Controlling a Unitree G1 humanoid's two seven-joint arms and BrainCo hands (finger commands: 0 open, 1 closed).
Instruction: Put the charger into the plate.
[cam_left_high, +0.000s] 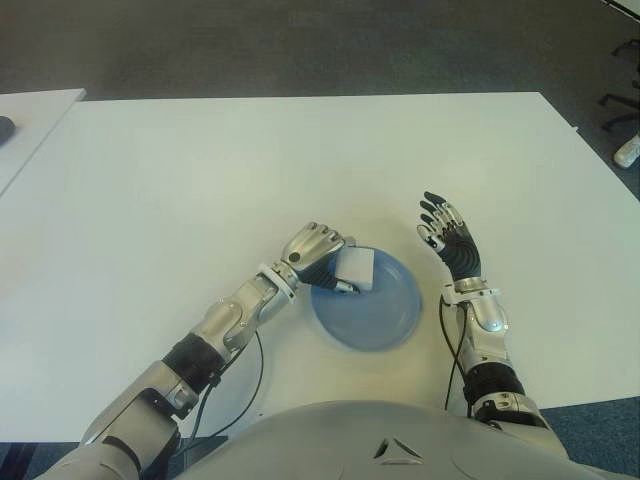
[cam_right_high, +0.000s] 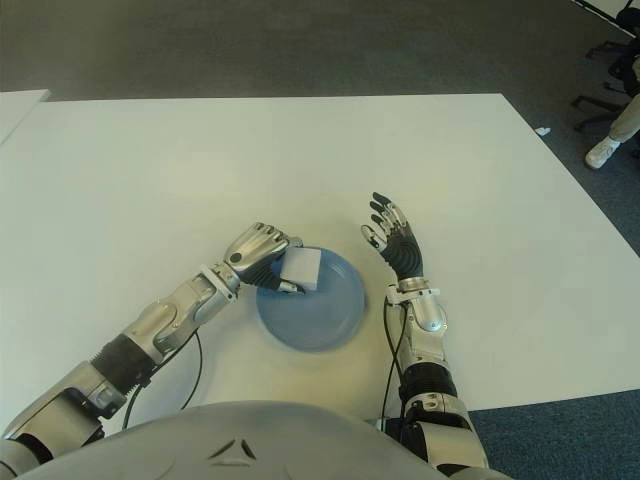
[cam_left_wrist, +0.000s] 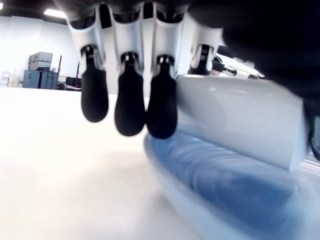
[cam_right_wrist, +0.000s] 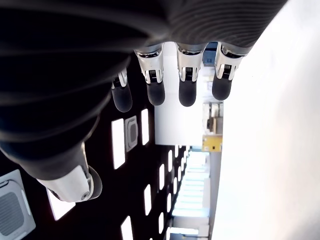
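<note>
I see a big white table (cam_left_high: 200, 180) that fills most of the eye views. Dark grey carpet (cam_left_high: 300, 45) runs along the top of the frame.

On the table, low and a bit right of the middle, sits a round blue plate (cam_left_high: 375, 320). It is the only dish here. Over the plate's upper left part is a white, boxy charger (cam_left_high: 356, 270). In the left wrist view the charger (cam_left_wrist: 240, 120) sits just above the blue plate (cam_left_wrist: 210, 185), with its lower edge down near the blue. I cannot tell if the two touch.

My left hand (cam_left_high: 318, 255) is at the plate's upper left rim. Its fingers (cam_left_wrist: 130, 107) are curled down next to the charger, and it has hold of the white box.

My right hand (cam_left_high: 450, 240) is up in the air just right of the plate, apart from it. Its palm is flat and its fingers (cam_right_wrist: 187, 92) are spread out straight. It holds nothing.

A second white table's corner (cam_left_high: 30, 110) shows at the far left edge. At the far right edge of the eye views are a chair base (cam_left_high: 620, 105) and a person's white shoe (cam_right_high: 602, 152).
</note>
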